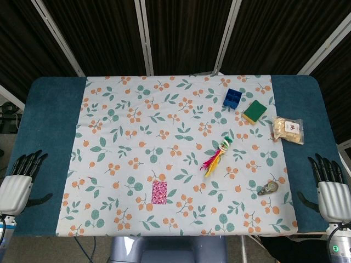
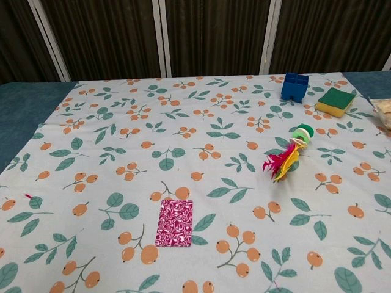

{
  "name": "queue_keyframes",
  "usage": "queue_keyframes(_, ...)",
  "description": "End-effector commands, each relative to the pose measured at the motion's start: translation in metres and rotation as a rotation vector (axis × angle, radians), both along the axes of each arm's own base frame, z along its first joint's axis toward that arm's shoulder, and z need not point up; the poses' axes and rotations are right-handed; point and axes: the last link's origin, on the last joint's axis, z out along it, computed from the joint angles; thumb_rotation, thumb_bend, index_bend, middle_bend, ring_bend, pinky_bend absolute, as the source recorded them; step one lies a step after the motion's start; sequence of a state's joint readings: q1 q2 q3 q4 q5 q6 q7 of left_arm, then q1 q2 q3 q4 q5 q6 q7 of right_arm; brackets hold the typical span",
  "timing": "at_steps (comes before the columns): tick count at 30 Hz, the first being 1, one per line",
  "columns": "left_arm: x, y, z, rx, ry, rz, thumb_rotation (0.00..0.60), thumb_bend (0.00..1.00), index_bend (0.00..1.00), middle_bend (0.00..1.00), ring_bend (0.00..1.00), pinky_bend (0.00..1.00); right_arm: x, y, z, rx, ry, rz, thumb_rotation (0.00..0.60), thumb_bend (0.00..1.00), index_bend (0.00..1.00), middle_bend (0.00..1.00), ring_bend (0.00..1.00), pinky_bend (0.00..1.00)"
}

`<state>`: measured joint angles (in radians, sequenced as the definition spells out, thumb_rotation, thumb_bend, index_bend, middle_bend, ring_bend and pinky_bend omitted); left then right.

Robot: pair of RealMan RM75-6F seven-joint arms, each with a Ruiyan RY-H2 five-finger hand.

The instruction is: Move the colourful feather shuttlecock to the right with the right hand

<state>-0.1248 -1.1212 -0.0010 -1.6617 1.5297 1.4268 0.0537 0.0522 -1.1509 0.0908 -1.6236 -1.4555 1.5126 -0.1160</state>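
Observation:
The colourful feather shuttlecock (image 1: pixel 216 156) lies on the floral cloth right of centre, its green and white base pointing to the far right and its red, pink and yellow feathers toward me; the chest view shows the shuttlecock (image 2: pixel 287 155) too. My right hand (image 1: pixel 330 189) hovers above the table's right front edge, well to the right of it, fingers spread, holding nothing. At the left front edge my left hand (image 1: pixel 19 181) is also empty with its fingers apart. Neither hand shows in the chest view.
A blue block (image 1: pixel 232 98), a green and yellow sponge (image 1: pixel 254 112) and a clear bag of snacks (image 1: pixel 288 130) lie at the back right. A small brownish object (image 1: pixel 267 189) sits near the right front. A pink patterned card (image 1: pixel 159 192) lies front centre.

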Motion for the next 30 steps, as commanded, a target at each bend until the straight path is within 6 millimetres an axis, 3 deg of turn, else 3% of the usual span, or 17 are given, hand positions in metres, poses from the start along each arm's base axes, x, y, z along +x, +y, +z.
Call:
queue_keyframes(1,0.0,0.0,0.0,0.0,0.0,0.0,0.6,0.07,0.0,0.0,0.0,0.0,0.0,0.0,0.0,0.0,0.001,0.0,0.6,0.13,0.07,0.0,0.0,0.0)
queue_keyframes(11,0.0,0.0,0.0,0.001,-0.003,-0.003,0.6,0.07,0.0,0.0,0.0,0.0,0.003,0.0,0.0,0.001,-0.002,0.024,0.6,0.14,0.08,0.0,0.0,0.0)
queue_keyframes(17,0.0,0.001,0.0,0.001,-0.009,-0.002,0.6,0.07,0.0,0.0,0.0,0.0,0.017,-0.01,-0.006,0.033,-0.053,0.094,0.6,0.13,0.13,0.0,0.0,0.0)
queue_keyframes(24,0.001,0.001,0.001,-0.001,-0.014,-0.004,0.6,0.07,0.0,0.0,0.0,0.0,0.06,-0.052,-0.018,0.096,-0.131,0.225,0.6,0.14,0.26,0.04,0.0,0.0)
queue_keyframes(30,0.001,0.001,0.001,0.0,-0.014,-0.007,0.6,0.08,0.0,0.0,0.0,0.0,0.096,-0.09,-0.049,0.188,-0.149,0.322,0.6,0.15,0.33,0.1,0.0,0.0)
